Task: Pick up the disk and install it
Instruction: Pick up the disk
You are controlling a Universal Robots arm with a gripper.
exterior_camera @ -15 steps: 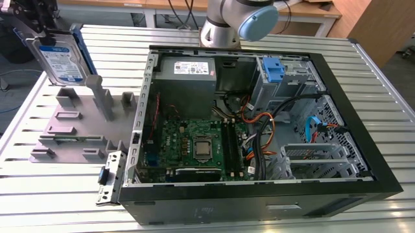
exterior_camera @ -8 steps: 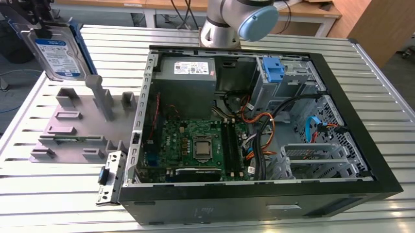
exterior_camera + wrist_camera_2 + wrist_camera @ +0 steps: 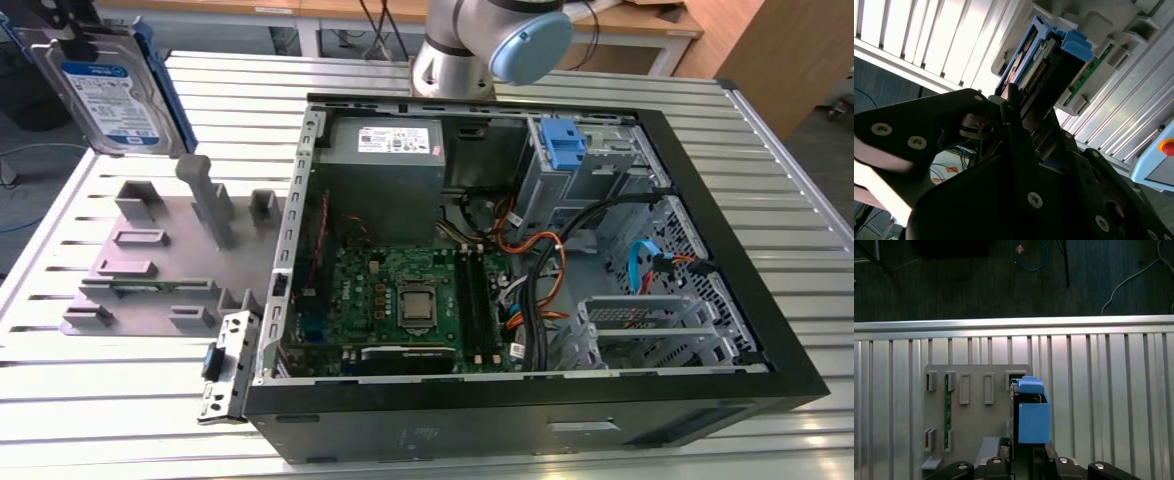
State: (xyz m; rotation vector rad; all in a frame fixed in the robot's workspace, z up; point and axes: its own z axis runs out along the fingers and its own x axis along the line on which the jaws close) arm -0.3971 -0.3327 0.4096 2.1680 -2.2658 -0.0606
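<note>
The grey arm point(image 3: 461, 55), its blue-capped joint showing at the scene's far side, is holding its black claw point(image 3: 1029, 122) at the far left, pointing straight down, with the jaws clamping both faces of the disk point(image 3: 1054, 60).

- Counter point(image 3: 107, 420): ribbed silver metal slats, with bright glare along the ridges.
- Floor point(image 3: 954, 285) past the counter's edge: dark, carpet-like. A blue cable point(image 3: 1044, 257) and a white cable point(image 3: 1134, 279) lie loose on it.
- Wooden desk point(image 3: 627, 25) behind the counter. Wooden panel point(image 3: 774, 50) at the exterior view's right.
</note>
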